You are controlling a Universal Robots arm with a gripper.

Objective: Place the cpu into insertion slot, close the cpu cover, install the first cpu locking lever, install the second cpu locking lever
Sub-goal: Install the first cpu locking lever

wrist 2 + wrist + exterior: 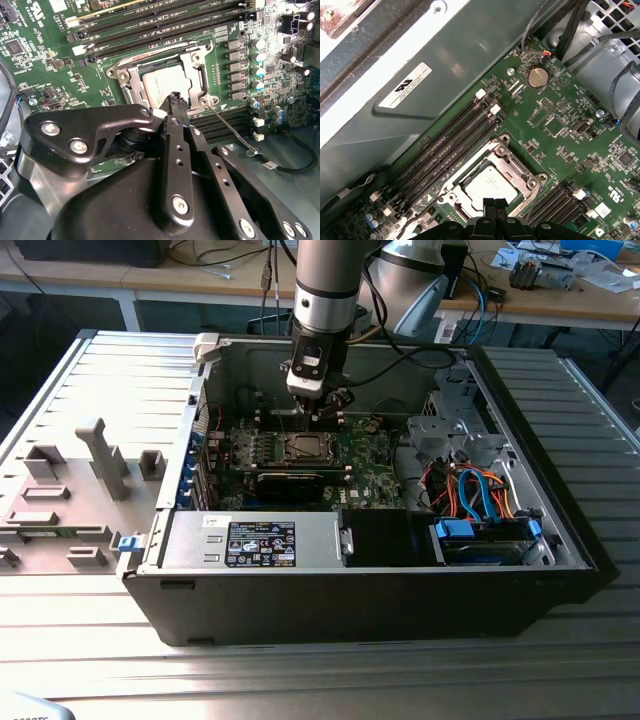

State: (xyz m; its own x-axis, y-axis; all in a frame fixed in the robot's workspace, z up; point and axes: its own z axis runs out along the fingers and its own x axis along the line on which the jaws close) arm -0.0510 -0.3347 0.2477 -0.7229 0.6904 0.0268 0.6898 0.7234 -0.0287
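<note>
While surveying the open computer case (350, 600) in the exterior view, logged the arm (328, 285) reaching down over the green circuit board (375, 465), toward the case's back wall. Found the gripper (318, 408) poised low over the middle of the board. Saw, in both wrist views, its two black fingertips (488, 204) pressed side by side, closed on nothing, at one edge of the socket. Could not tell whether touching metal or just clear of it.

Recorded two banks of long dark memory slots (445, 145) flanking the socket. Recorded the cpu cover (134, 85), a silvery-grey frame plate, apparently lowered over the insertion slot (506, 141).

Noted the cpu (487, 184) seated inside the slot: small flat square, pale grey-green, dull metallic face showing through the opening in the frame. Judged light, thin and rigid. Smooth face probably slippery and underside contacts probably fragile, so best taken by two opposite edges, lifted straight, never dragged or squeezed across the face. Judged the cover thin, springy sheet metal, best pushed at its free edge.

Spotted one thin wire lever (231, 129) slanting away from a socket corner over the board, seemingly not hooked down.
</note>
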